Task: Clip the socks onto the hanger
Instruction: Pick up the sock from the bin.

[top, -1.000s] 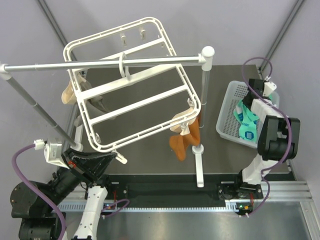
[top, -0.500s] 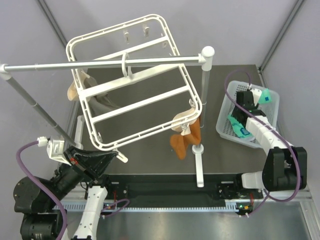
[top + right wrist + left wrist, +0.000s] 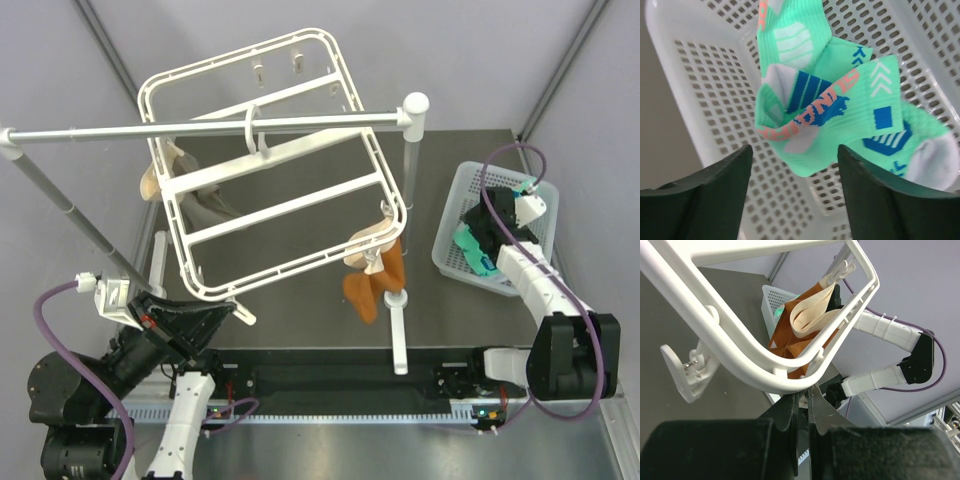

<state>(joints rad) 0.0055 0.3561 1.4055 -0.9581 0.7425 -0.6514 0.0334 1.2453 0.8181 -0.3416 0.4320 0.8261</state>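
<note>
Under the hanger point(image 3: 280, 207), the desk point(image 3: 450, 160) lay open. Over the hanger ran the rail point(image 3: 100, 131); at the hanger's near-right corner the post point(image 3: 399, 335) and orange sock point(image 3: 365, 295) crowded any approach. Right of the hanger, the basket point(image 3: 448, 225) stood open-topped.

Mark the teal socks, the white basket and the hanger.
socks point(image 3: 840, 100): right wrist view, middle of the bunched fabric.
basket point(image 3: 710, 100): right wrist view, bare perforated floor.
hanger point(image 3: 286, 207): top external view, lower cross bar.
</note>
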